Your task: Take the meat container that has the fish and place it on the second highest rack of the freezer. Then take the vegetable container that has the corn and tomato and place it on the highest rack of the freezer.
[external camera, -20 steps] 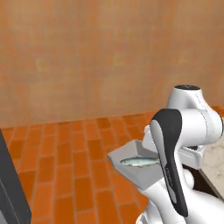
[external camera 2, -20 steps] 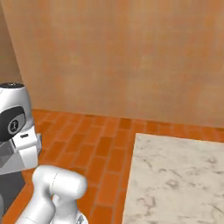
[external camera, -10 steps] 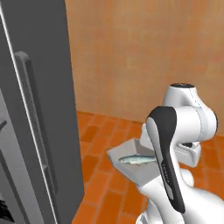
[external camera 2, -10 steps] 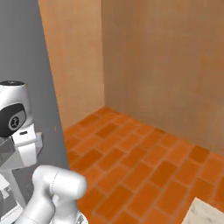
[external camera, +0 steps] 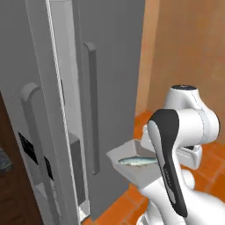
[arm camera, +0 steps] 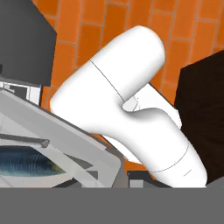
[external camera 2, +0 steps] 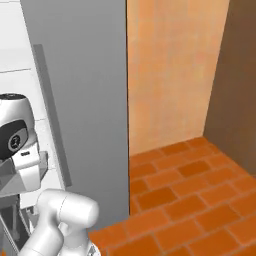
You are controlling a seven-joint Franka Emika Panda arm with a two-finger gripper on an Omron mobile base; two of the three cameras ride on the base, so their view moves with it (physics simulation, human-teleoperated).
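Observation:
The meat container [external camera: 130,154], a deep square grey tub, hangs in the air in front of my white arm with the silvery fish [external camera: 137,161] lying in it. In the hand view its rim [arm camera: 65,131] runs across the lower left, and the fish [arm camera: 26,164] shows through the wall. My gripper [arm camera: 129,177] is shut on the tub's near edge. The grey freezer [external camera: 110,66] with its long bar handle [external camera: 90,105] stands just left of the tub. White inner walls and shelves [external camera 2: 20,75] show beside the grey door [external camera 2: 85,100]. The vegetable container, corn and tomato are out of view.
Orange brick floor [external camera 2: 190,200] and an orange wall [external camera 2: 170,75] lie to the right of the freezer. A brown wall closes the far right. Another grey door with a handle [external camera: 27,127] stands at the left, with dark wood [external camera: 11,193] beside it.
The whole picture has swung as the base moved: wall and floor gave way to the freezer, now close in front. The tub with the fish stays in my grip.

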